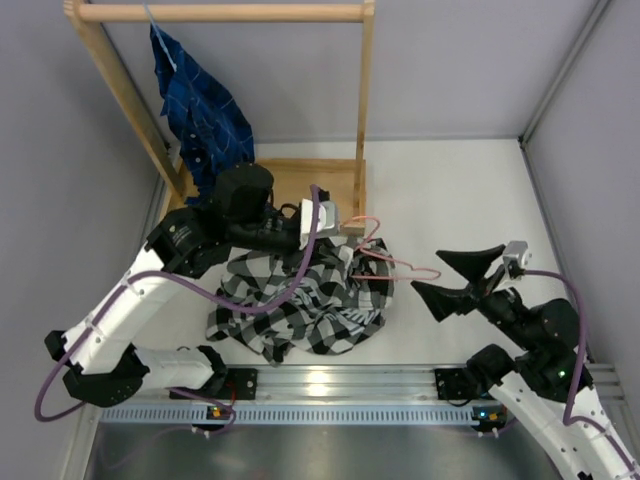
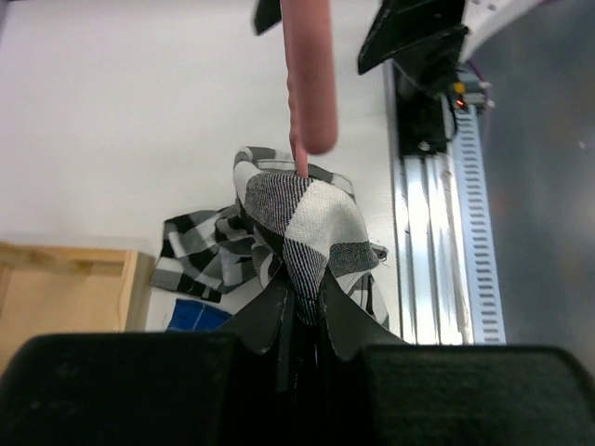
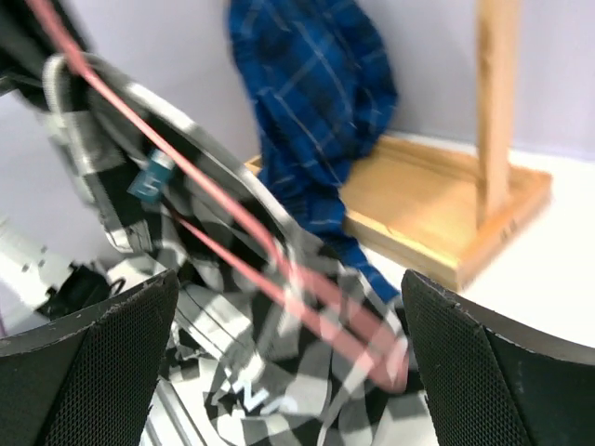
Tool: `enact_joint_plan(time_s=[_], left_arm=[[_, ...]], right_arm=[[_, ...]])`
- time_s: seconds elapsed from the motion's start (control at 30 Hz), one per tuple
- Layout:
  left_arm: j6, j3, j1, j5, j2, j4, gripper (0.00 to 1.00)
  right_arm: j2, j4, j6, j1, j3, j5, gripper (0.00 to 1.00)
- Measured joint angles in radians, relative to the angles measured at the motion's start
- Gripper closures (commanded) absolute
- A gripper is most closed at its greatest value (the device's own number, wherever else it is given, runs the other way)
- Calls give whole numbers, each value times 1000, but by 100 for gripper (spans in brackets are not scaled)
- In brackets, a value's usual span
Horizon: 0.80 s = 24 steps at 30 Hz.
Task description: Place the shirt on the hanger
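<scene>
Over to the left gripper (image 2: 297,302) first: clamped shut on a raised fold of the black-and-white checked fabric shirt (image 1: 300,305), pinching the cloth between both fingers. Below that pinch, just a crumpled heap of checks on the white table (image 1: 460,190), between the two arms and just ahead of the silver aluminium rail (image 1: 340,382), with white lettering peeking out in the right wrist view. Now to the thin pink wire hanger (image 1: 395,265): running out of the lifted fold beside the left fingers, held in the air above the heap's right edge, poking past the cloth toward the right arm. Cannot tell how much of the wire sits inside the fabric. Across at the right gripper (image 1: 455,278): spread wide, gripping nothing, hovering just beside that pink tip. At the back, a wooden rack (image 1: 220,12) with a dark blue plaid shirt (image 1: 205,110) draped near its left post.
</scene>
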Motion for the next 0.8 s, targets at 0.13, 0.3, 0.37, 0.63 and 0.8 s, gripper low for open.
enact_joint_plan(time_s=[0.13,0.3,0.37,0.63,0.8], left_arm=[[-108,-139,0,-155,-138,140,100],[-232,-283,0,-266,-303,295,100],[-276,-315,0,-288,-341,341,100],[-370,-363,0,-320,-360,434,100],[-390,-380,0,-340,-359,449,100]], right_arm=[[-31,-78,113,0,-11,88,7],[-16,26,290,0,-149,16,26],[27,107,352,0,-206,-17,34],[433,528,536,6,-232,-163,41],[504,659,579,21,-232,-184,40]])
